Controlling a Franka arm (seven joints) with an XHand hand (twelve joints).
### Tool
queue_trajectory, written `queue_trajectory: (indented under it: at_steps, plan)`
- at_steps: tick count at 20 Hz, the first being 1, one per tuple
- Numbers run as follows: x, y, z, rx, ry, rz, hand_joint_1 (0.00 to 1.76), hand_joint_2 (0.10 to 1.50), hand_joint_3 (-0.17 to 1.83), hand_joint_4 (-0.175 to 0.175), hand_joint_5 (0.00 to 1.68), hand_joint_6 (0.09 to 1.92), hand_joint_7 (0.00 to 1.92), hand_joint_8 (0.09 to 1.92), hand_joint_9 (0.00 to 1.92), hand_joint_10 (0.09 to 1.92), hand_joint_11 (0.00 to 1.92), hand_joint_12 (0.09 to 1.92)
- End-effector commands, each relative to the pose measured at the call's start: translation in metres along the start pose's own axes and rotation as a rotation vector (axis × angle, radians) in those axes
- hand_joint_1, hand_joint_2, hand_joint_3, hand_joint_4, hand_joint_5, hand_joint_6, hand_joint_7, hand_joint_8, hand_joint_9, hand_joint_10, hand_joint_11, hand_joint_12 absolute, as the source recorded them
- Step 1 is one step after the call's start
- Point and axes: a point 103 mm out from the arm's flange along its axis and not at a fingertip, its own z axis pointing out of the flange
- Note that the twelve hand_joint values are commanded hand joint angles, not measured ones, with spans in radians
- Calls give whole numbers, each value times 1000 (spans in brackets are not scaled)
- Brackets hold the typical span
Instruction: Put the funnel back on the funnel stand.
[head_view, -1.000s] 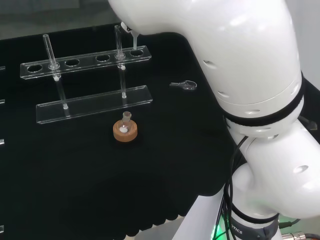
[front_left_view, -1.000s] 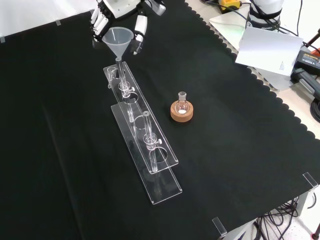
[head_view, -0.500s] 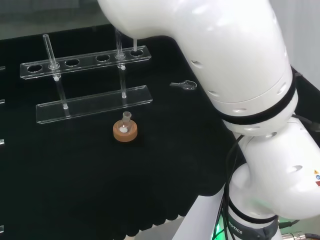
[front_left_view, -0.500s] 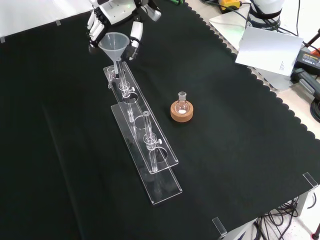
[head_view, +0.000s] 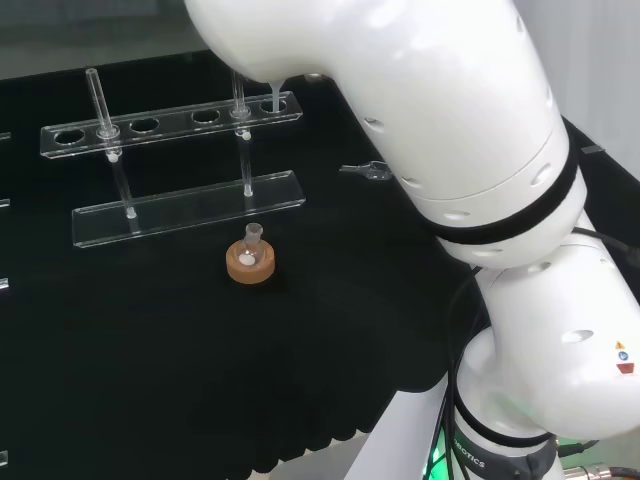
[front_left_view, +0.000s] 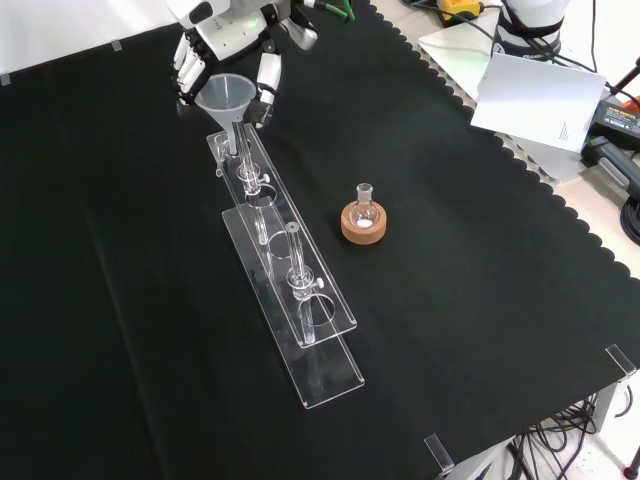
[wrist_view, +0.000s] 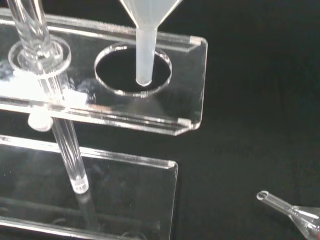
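The black-and-white hand (front_left_view: 228, 40) grips the clear funnel (front_left_view: 225, 98) from above, fingers (front_left_view: 266, 78) curled around its cone; the funnel hangs upright just below the palm, its stem tip poised inside the end hole of the clear acrylic funnel stand's (front_left_view: 300, 300) upper shelf, the cone well clear of the shelf; the stand stretches away from the hand across the black cloth (front_left_view: 480, 300); beyond the stand, off to one side of the hand, a small round-bottom flask (front_left_view: 363, 206) sits upright in a cork ring (front_left_view: 362, 224); a small clear glass piece (wrist_view: 292, 217) lies on the cloth near the stand's end.
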Motion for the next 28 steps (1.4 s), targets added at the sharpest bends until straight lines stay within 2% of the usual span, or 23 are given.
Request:
queue_trajectory:
  at_steps: [1, 5, 9, 13, 16, 18, 20, 21, 24, 28]
  plan:
    - [4, 4, 14, 36, 16, -22, 553, 938, 386, -61, 460, 476, 481, 705, 901, 429, 683, 1219]
    - [4, 4, 18, 48, 27, -40, 553, 914, 383, -68, 385, 357, 339, 739, 746, 513, 590, 1261]
    - [3, -1, 16, 83, 30, -57, 554, 822, 356, -65, 264, 142, 86, 709, 428, 635, 323, 1369]
    - [4, -11, 17, 96, 30, -90, 520, 751, 299, -51, 147, 87, 4, 466, 195, 726, 154, 1456]
    - [5, -22, 15, 70, 32, -93, 481, 724, 244, -39, 80, 87, 0, 251, 68, 767, 72, 1497]
    - [4, -34, 10, 14, 36, -95, 468, 719, 220, -37, 70, 87, 0, 231, 46, 778, 51, 1510]
    - [4, -48, 3, -66, 49, -101, 468, 729, 196, -45, 110, 87, 5, 349, 88, 771, 62, 1505]
    - [4, -57, -1, -84, 52, -98, 476, 737, 186, -48, 148, 87, 13, 439, 137, 758, 85, 1495]
    - [4, -78, -11, -89, 46, -78, 497, 755, 174, -54, 215, 87, 30, 590, 225, 735, 133, 1466]
    - [-3, -101, -20, -67, 35, -40, 517, 770, 176, -56, 248, 87, 39, 636, 261, 726, 155, 1450]
